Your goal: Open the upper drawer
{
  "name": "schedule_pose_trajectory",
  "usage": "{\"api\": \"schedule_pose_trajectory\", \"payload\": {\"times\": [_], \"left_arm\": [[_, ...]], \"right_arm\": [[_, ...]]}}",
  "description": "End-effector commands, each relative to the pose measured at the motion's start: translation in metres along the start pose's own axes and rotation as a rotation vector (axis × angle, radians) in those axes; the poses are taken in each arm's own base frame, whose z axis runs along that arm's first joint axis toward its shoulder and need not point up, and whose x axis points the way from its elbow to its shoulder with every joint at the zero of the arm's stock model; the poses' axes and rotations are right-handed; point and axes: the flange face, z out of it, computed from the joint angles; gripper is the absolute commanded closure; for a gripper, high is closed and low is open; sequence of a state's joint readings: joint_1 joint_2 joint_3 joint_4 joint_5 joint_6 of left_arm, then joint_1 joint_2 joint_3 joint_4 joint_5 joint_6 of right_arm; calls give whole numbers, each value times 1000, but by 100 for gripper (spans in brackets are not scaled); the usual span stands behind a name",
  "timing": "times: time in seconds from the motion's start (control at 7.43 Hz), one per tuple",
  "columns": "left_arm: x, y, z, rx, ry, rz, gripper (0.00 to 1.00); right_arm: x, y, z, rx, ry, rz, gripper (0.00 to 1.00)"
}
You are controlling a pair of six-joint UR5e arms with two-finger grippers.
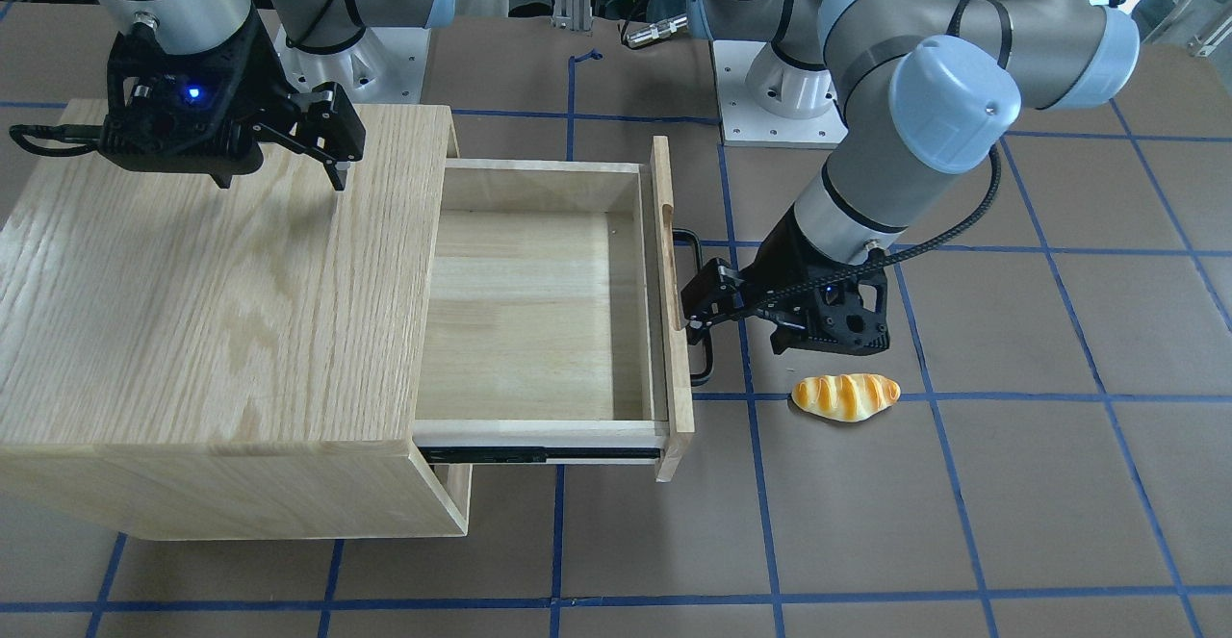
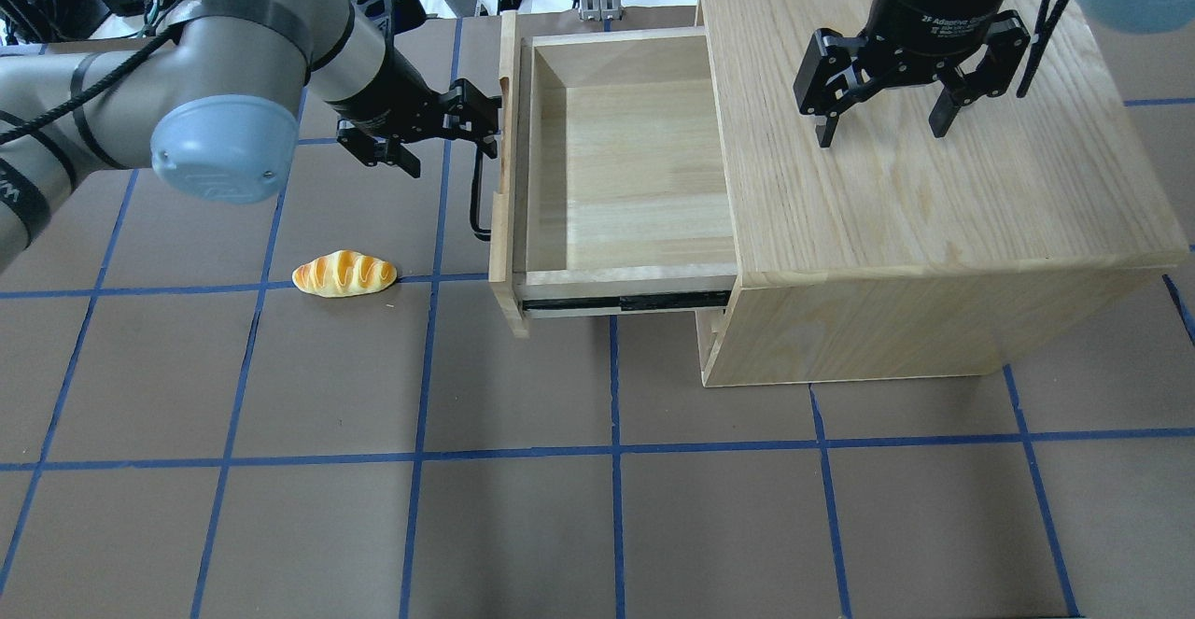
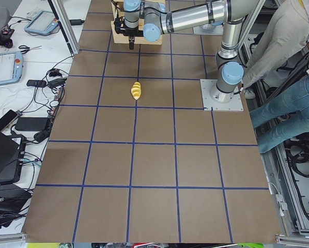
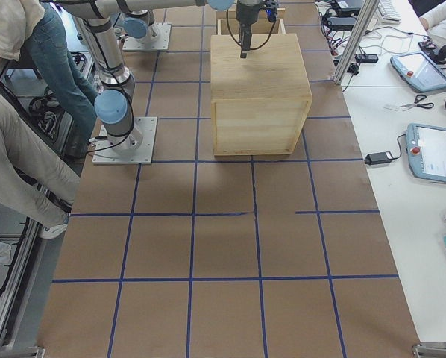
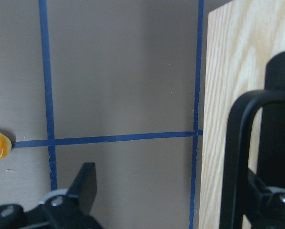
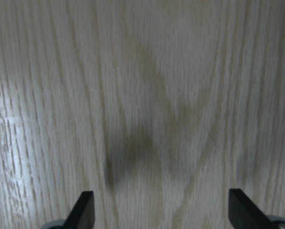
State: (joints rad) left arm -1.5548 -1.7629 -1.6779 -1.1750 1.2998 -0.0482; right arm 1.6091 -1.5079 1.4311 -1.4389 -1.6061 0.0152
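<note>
Checking item one, the upper drawer (image 2: 625,171): where does it stand?
— Far out of the cabinet (image 2: 934,199), extended toward the robot's left. Its pale plank floor is in view and one black side rail (image 2: 625,302) is exposed.
— Left gripper (image 2: 451,147)?
— At the drawer front, jaws spread wide and clamped on nothing. In the wrist view one finger (image 5: 276,210) sits inside the loop of the black handle (image 2: 476,189), just behind the bar. Contact I cannot confirm. The other finger hangs over the table (image 2: 280,507), well apart from the handle.
— Right gripper (image 2: 882,124)?
— Over the cabinet top, pointing down, jaws equally wide, holding nothing.
— Anything else noted?
— A bread roll (image 2: 344,274) on the table, near the left gripper, apart from the drawer.
</note>
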Motion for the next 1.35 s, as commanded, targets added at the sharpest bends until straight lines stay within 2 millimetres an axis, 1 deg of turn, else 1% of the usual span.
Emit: {"api": "schedule_pose_trajectory", "payload": {"times": [0.0,0.13,0.27,0.4,0.54,0.67,0.81,0.94,1.08,1.21], "left_arm": [[-23,-3,-14,-1,-5,-8,0],[-22,-2,-18,-17,-7,-13,0],[-16,7,-32,-51,-64,-17,0],[-6,23,-66,-71,-86,-17,0],[7,49,-100,-117,-100,-13,0],[16,72,-124,-109,-195,19,0],[24,91,-136,-103,-213,37,0],[28,104,-146,-109,-224,46,0],[27,106,-149,-104,-240,52,0],[26,102,-148,-95,-243,51,0]], "right_arm": [[0,0,-1,1,0,0,0],[0,0,0,0,0,0,0],[0,0,-1,1,0,0,0],[0,0,-1,1,0,0,0],[0,0,0,0,0,-1,0],[0,0,-1,1,0,0,0],[0,0,-1,1,0,0,0],[0,0,-1,1,0,-1,0],[0,0,-1,1,0,0,0],[0,0,-1,1,0,0,0]]}}
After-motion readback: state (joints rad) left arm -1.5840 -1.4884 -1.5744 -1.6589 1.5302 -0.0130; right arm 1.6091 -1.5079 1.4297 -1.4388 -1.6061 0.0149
